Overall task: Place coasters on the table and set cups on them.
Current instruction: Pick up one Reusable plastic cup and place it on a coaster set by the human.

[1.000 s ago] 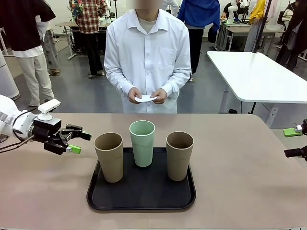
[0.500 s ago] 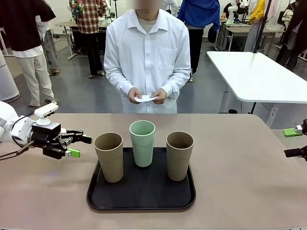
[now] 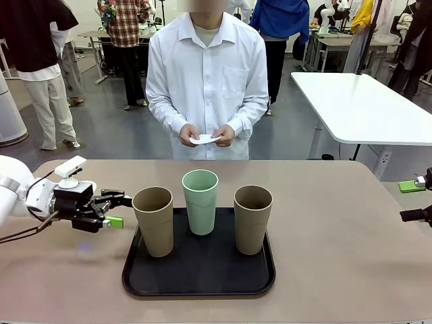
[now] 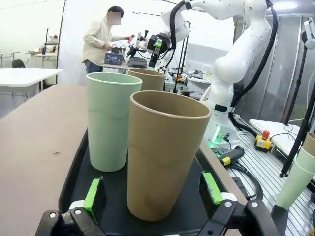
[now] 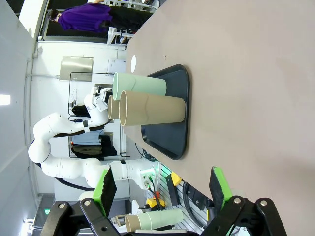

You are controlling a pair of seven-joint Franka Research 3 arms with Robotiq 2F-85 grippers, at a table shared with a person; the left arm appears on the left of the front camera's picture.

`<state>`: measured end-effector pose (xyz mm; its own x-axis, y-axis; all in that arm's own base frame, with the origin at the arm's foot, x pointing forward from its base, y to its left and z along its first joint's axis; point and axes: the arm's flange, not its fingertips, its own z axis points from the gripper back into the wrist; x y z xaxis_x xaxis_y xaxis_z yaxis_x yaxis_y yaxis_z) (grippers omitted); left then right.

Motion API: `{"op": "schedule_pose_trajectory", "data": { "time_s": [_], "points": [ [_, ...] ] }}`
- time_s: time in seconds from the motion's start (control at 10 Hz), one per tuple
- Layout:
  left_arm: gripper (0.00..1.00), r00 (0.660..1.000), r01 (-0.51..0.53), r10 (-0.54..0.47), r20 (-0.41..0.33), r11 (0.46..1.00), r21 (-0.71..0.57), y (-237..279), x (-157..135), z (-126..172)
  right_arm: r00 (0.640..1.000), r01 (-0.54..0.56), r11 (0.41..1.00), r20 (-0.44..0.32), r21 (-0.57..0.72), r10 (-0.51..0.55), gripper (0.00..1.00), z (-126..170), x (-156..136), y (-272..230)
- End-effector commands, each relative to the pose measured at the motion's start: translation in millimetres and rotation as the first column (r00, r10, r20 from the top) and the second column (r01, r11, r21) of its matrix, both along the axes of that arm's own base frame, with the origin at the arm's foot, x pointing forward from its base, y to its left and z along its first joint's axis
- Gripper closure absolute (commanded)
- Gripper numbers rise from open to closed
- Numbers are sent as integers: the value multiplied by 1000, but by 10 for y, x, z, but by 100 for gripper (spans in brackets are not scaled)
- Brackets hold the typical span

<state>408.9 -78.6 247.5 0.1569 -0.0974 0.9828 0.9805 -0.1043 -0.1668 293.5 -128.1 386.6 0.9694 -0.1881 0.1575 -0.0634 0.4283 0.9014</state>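
Three cups stand on a black tray [image 3: 199, 278] on the beige table [image 3: 337, 256]: a tan cup [image 3: 153, 220] at left, a mint green cup [image 3: 200, 201] in the middle, a tan cup [image 3: 253, 219] at right. My left gripper [image 3: 119, 210] is open, its tips just left of the left tan cup. In the left wrist view that tan cup [image 4: 165, 152] stands close ahead between the green pads [image 4: 92, 194], untouched. My right gripper [image 3: 413, 200] hangs open at the table's right edge, far from the cups [image 5: 152, 109]. The person's hands hold white coasters [image 3: 206, 139].
The person stands at the far edge, behind the tray. A white-topped table [image 3: 358, 108] stands off to the back right. Bare tabletop lies on both sides of the tray and in front of the person.
My left gripper has moved right and a little lower, closing in on the left tan cup. The right gripper, the cups and the person's hands have stayed put.
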Motion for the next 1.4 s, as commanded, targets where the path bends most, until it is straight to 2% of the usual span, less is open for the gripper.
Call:
{"op": "schedule_pose_trajectory", "data": {
  "time_s": [0.0, 0.3, 0.6, 1.0, 1.3],
  "points": [
    [0, 999, 17, -16, 36, 999, -30, -122, -13, -78, 1000, 2, 1000, 6, 14, -2, 0, 0, 10, -3],
    [0, 998, 64, -64, 16, 998, -23, -236, -46, -160, 1000, 2, 1000, 6, 14, -2, 0, 0, 10, -3],
    [0, 992, 116, -113, 63, 992, -48, -282, 7, -203, 1000, 2, 1000, 6, 14, -2, 0, 0, 10, -3],
    [0, 983, 175, -172, 65, 983, -47, -438, 16, -275, 1000, 2, 1000, 6, 14, -2, 0, 0, 10, -3],
    [0, 982, 180, -177, 68, 983, -39, -486, 37, -301, 1000, 2, 1000, 6, 14, -2, 0, 0, 10, -3]
  ]
}}
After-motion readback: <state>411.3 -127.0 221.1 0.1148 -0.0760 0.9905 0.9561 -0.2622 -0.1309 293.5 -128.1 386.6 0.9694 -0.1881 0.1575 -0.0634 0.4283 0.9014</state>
